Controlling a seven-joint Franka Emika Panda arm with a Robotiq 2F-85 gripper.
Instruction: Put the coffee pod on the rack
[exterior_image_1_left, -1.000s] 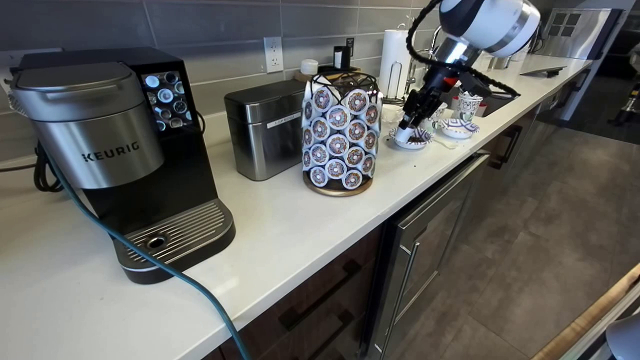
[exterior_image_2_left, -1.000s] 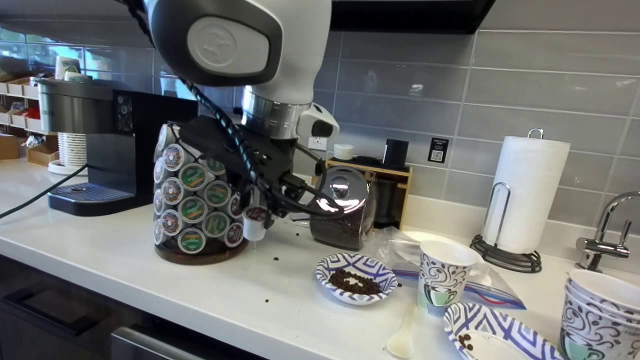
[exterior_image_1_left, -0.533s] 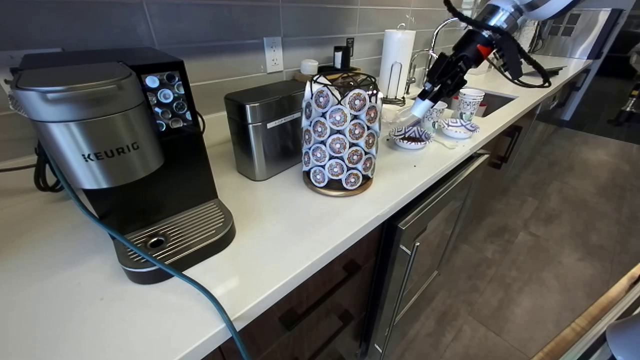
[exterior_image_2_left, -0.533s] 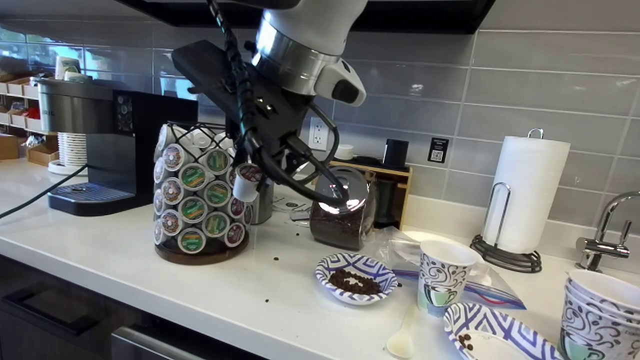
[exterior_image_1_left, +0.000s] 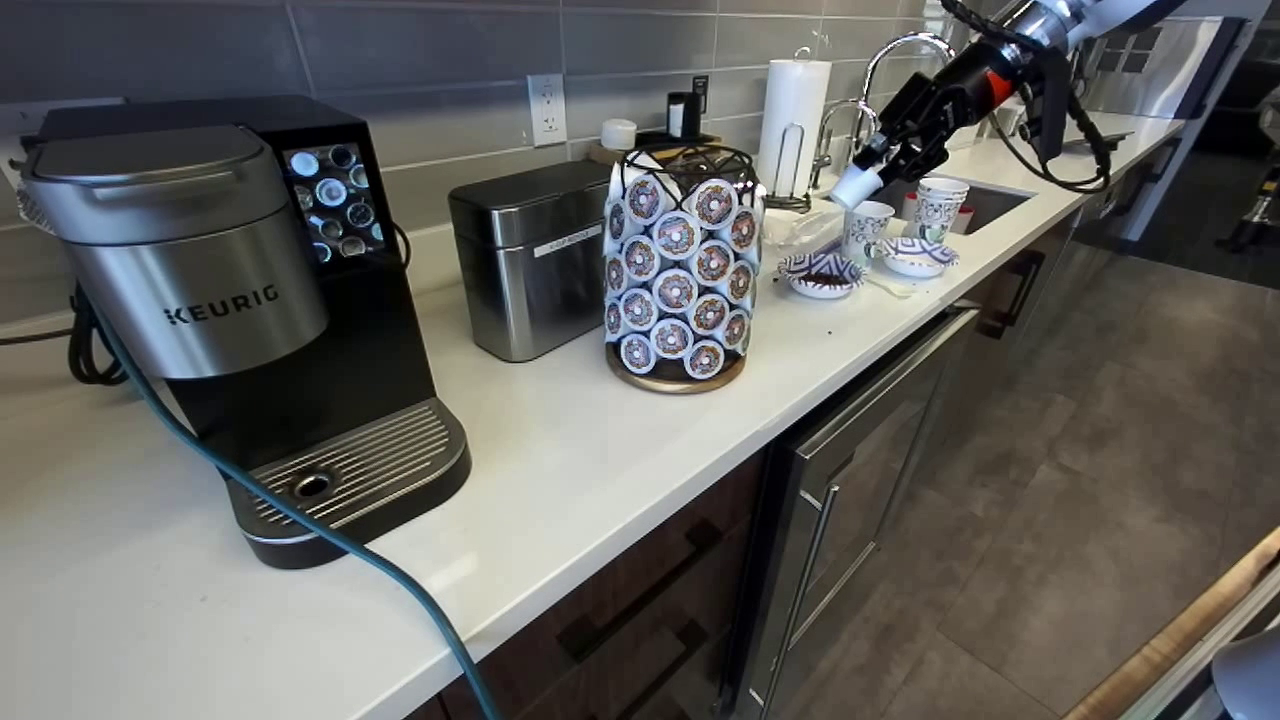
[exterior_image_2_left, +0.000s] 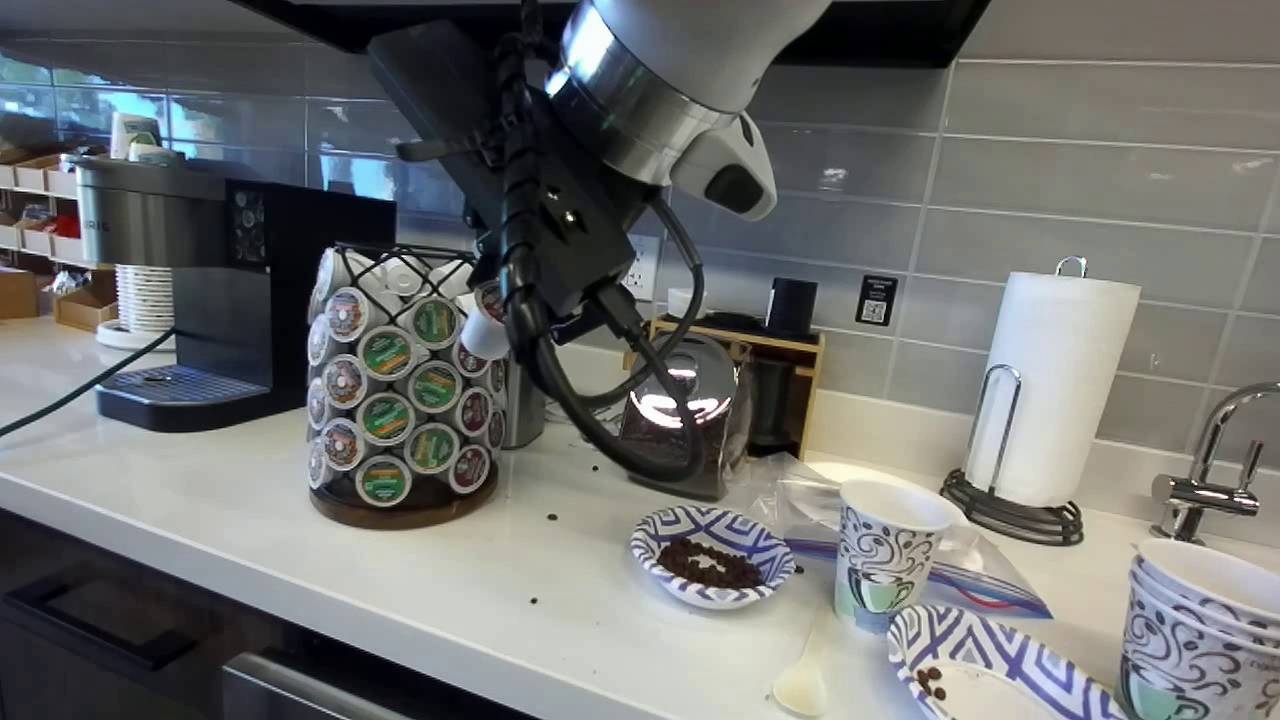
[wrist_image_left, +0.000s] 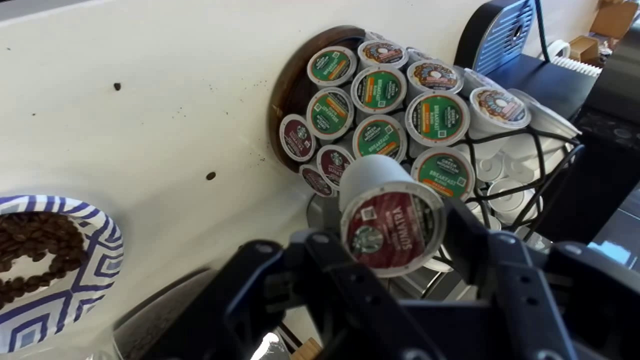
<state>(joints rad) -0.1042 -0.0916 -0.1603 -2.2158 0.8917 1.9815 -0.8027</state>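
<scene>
coffee pod (wrist_image_left: 392, 230) with a dark red lid hangs in the air, clasped from both sides by the gripper (wrist_image_left: 390, 210), and in the wrist view its lid is turned toward the viewer. in an exterior view a gap is visible between the pod and the rack (exterior_image_1_left: 660, 383), so it is not yet placed there; it appears at about the level of the upper rows. the rack carries many other pods (wrist_image_left: 378, 90), with green, brown and dark red lids. just beside it stands a metal box (exterior_image_1_left: 530, 290), and farther along the counter (exterior_image_1_left: 560, 480) is the coffee maker (exterior_image_1_left: 220, 260), with a teal cord (exterior_image_1_left: 330, 535) running past the side of its drip tray (exterior_image_1_left: 400, 440). on the side opposite to the coffee maker, a jar of beans (exterior_image_2_left: 718, 440) stands before a small wooden shelf (exterior_image_2_left: 811, 390), and a thick black cable (exterior_image_2_left: 645, 467) of the arm (exterior_image_2_left: 650, 90) hangs in front and covers the jar partly. nearer to the counter edge there are a paper bowl (exterior_image_2_left: 765, 545) with beans (exterior_image_2_left: 738, 573) and a white spoon (exterior_image_2_left: 803, 688). near them stands a paper cup (exterior_image_2_left: 880, 560), and a plastic bag (exterior_image_2_left: 1005, 585) lies partly behind it. some loose beans (exterior_image_2_left: 552, 517) are scattered between the bowl and the rack.
</scene>
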